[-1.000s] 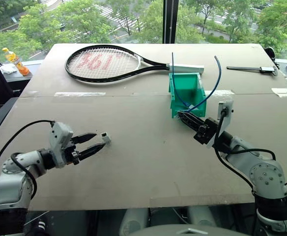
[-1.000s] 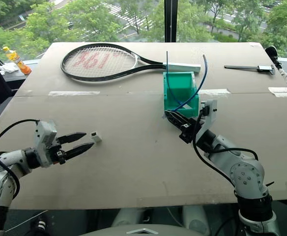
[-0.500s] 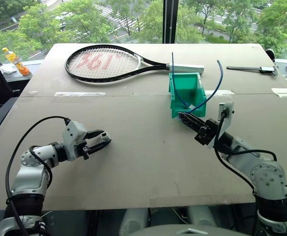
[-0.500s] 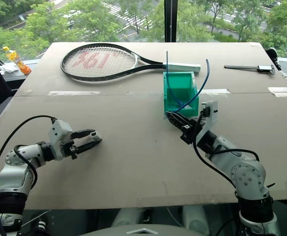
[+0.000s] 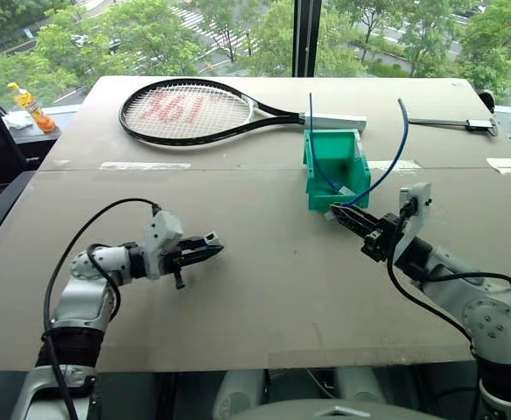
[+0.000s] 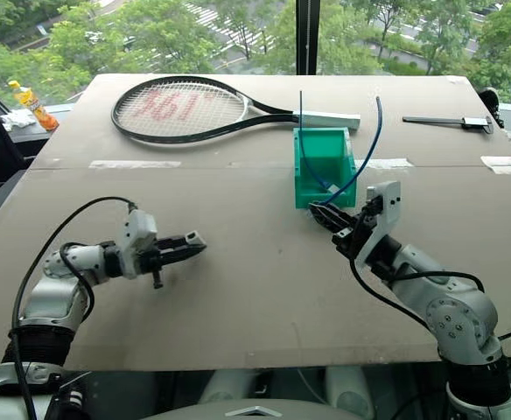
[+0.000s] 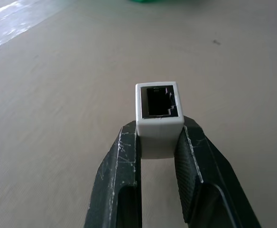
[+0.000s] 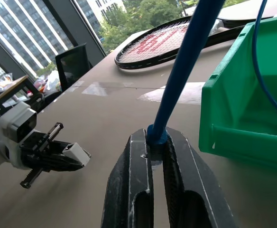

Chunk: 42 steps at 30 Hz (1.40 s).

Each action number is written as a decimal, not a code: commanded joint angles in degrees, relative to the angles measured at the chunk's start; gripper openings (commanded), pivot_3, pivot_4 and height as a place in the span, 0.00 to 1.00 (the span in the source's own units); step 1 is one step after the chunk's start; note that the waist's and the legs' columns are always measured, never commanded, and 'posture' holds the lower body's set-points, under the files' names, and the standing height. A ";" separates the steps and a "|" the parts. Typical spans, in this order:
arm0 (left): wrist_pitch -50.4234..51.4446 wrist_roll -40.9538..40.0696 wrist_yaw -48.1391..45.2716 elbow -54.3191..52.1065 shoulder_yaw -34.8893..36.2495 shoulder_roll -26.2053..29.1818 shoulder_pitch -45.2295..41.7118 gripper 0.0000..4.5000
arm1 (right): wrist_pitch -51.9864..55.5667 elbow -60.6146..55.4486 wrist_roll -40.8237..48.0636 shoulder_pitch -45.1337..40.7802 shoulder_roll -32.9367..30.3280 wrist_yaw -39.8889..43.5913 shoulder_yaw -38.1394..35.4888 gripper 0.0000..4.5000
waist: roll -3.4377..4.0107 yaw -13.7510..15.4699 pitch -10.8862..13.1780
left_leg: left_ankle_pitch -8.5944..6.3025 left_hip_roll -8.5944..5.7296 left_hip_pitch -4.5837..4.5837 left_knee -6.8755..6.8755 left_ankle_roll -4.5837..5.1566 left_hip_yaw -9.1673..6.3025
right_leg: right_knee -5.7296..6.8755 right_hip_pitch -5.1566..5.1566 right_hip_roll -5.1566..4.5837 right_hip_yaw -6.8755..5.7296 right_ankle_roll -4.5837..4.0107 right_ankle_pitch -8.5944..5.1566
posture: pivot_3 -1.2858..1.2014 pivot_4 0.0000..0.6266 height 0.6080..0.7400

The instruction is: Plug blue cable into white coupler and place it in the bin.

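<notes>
Looking over the big table (image 5: 264, 289), I see lots of bare room between my two claws, so they can meet there. The bin (image 5: 336, 166) sits near my right claw, open side toward me, ready for the drop. My right claw (image 8: 153, 142) pinches the cable (image 5: 387, 166) near its end. My left claw (image 7: 158, 142) pinches the coupler (image 7: 158, 116), hole facing out for the plug.

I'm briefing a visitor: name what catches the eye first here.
The blue cable arcs up from the right gripper, its far end up in the air by the bin mid-table. The left gripper pinches the white coupler, socket facing outward. A tennis racket lies behind.
</notes>
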 commanded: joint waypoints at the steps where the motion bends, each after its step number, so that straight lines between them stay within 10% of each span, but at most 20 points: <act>1: 5.17 2.19 1.86 -5.85 -6.24 -2.67 -5.14 0.08 | -3.46 0.07 -4.75 -3.58 -4.69 9.58 -0.07 0.00 | 0.01 -0.03 0.01 | 0.00 0.02 0.00 0.00 0.00 -0.04 | 0.01 0.00 0.07 -0.01 0.00 0.00 | 0.52 0.24 1.00; 15: 4.69 13.96 4.11 6.96 -21.15 -13.45 -19.36 0.08 | -11.30 18.37 -24.04 -20.97 -9.72 35.48 15.12 0.00 | -0.03 -0.68 0.01 | 0.01 0.08 0.06 0.01 0.00 0.01 | 0.05 0.01 0.32 0.07 0.02 0.00 | 0.52 0.24 1.00; 42: 0.33 17.11 3.83 10.14 -22.28 -13.88 -19.47 0.08 | -13.67 29.24 -38.57 -23.40 -5.04 45.43 22.62 0.00 | -0.02 -0.39 -0.02 | 0.01 0.03 0.07 0.10 -0.01 -0.06 | 0.11 0.06 0.22 0.04 0.01 0.02 | 0.52 0.24 1.00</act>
